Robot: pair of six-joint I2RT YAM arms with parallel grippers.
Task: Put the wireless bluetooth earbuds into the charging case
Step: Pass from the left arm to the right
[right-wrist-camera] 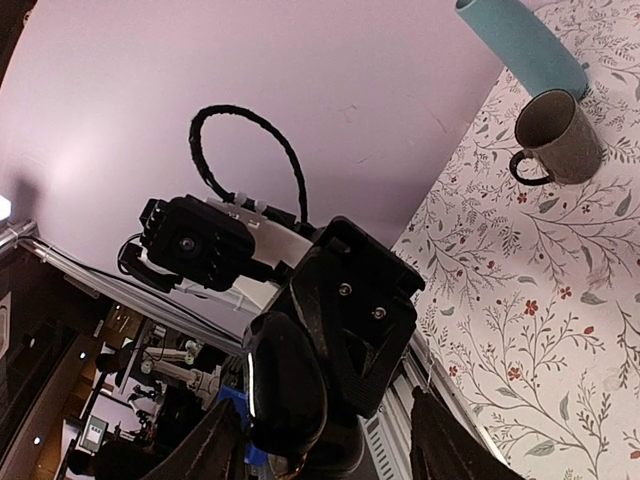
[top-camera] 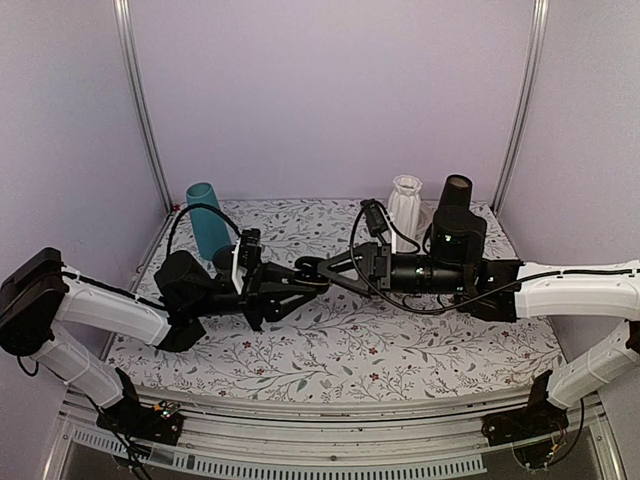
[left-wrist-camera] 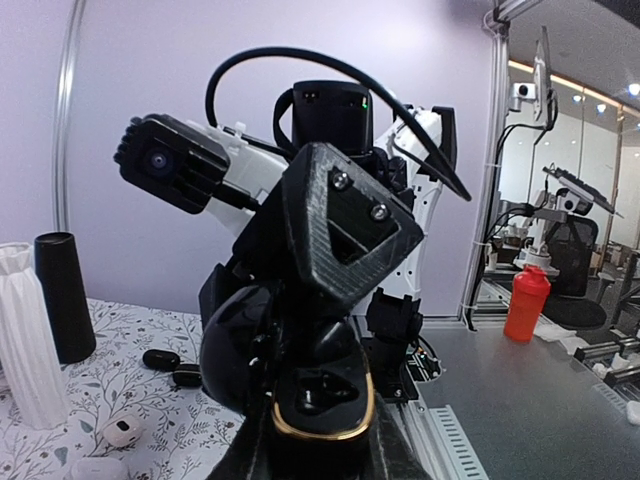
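My left gripper is shut on the glossy black charging case and holds it above the table. The case is open, its gold-rimmed base faces the left wrist camera and its lid is swung to the left. Dark hollows show in the base; I cannot tell what is in them. Two small black earbuds lie on the flowered cloth beyond. My right gripper meets the left gripper at mid-table, open, its fingers standing on either side of the case's lid.
A grey mug and a teal cylinder stand at the back left. A white ribbed vase and a black cylinder stand at the back right. Two white pebble pieces lie near the vase. A red bottle stands off the table.
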